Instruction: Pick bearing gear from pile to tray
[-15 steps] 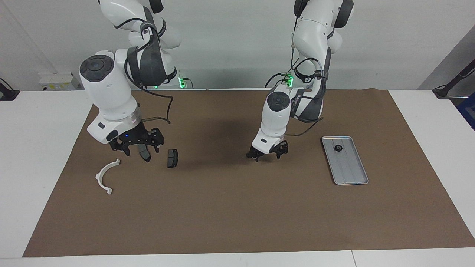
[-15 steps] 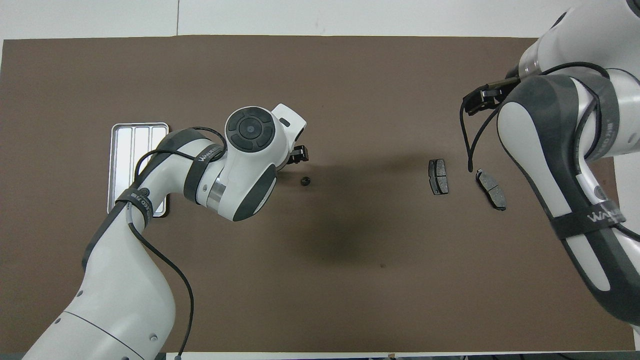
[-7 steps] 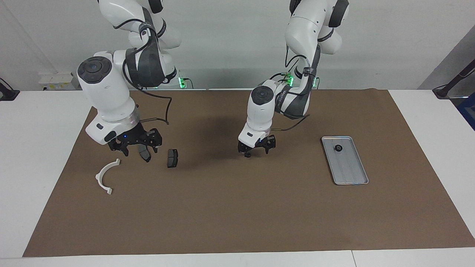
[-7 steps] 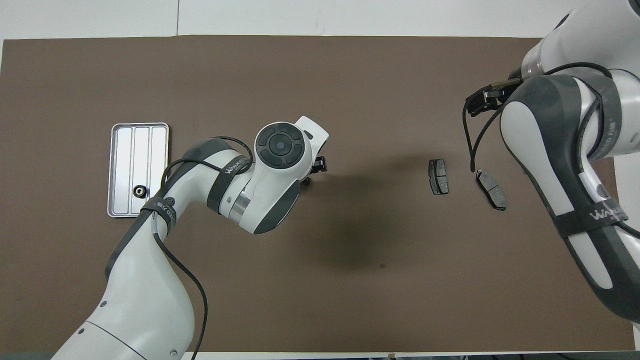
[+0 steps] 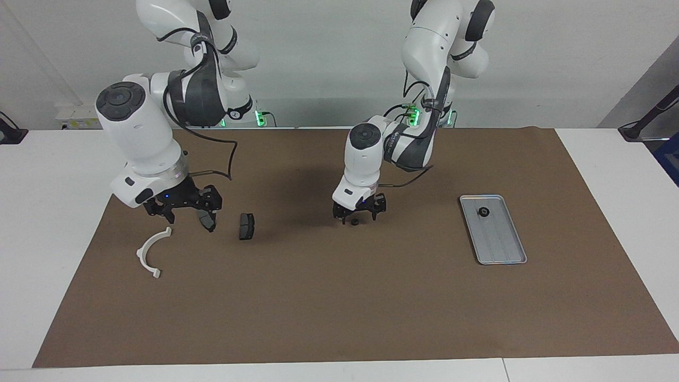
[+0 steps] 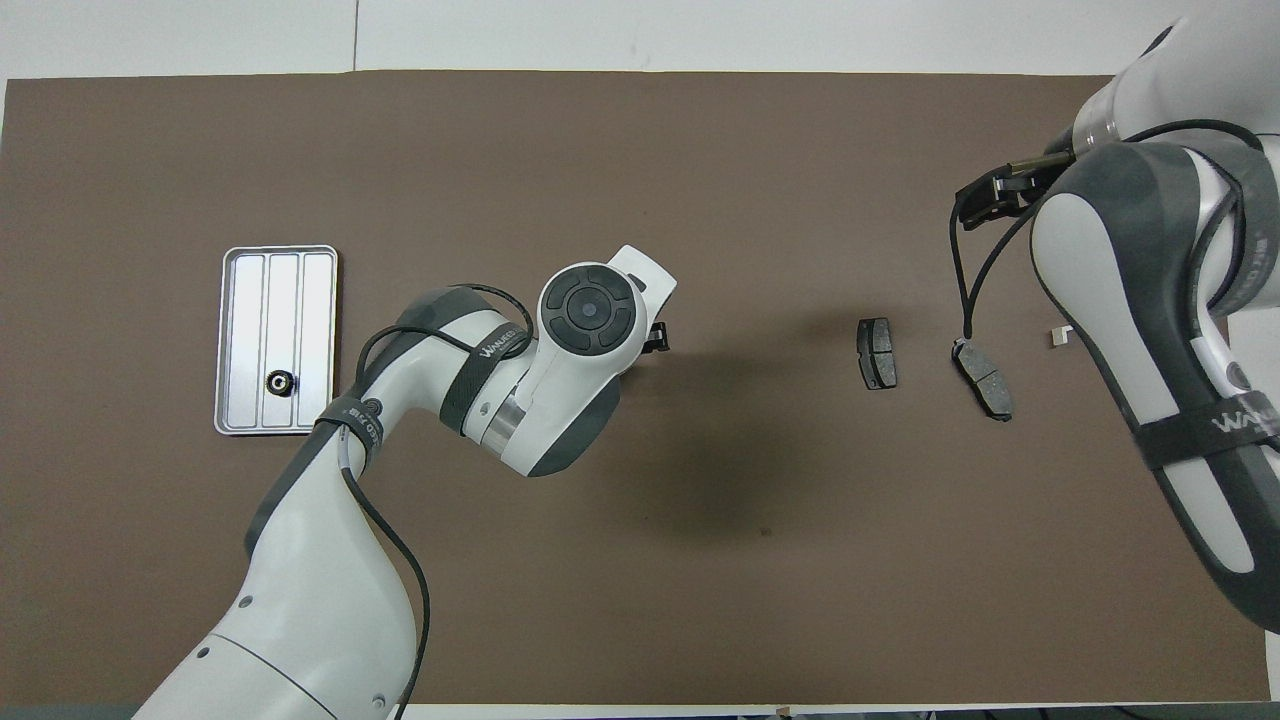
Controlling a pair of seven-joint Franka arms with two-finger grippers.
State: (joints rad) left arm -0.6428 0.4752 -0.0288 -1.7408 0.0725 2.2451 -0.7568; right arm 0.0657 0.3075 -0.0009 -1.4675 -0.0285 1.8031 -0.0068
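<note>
Left tool is seen low over the brown mat at mid surface, fingers spread and nothing held; a tiny black round bearing gear lies on the mat just under its tips, hidden beneath the arm in the overhead view

A second small black round gear is already lying in the flat silver-grey ridged metal tray, toward the left arm's end

Right tool is released and empty, hanging over the pile's end of the mat, above one dark grey brake pad; the other dark grey brake pad and the white arc-shaped plastic piece lie close by

Handling, as judged: the gear is likely light, rigid, prone to rolling or skidding on the mat; a pinch across its outer rim, fingers straddling it squarely, is advised
</note>
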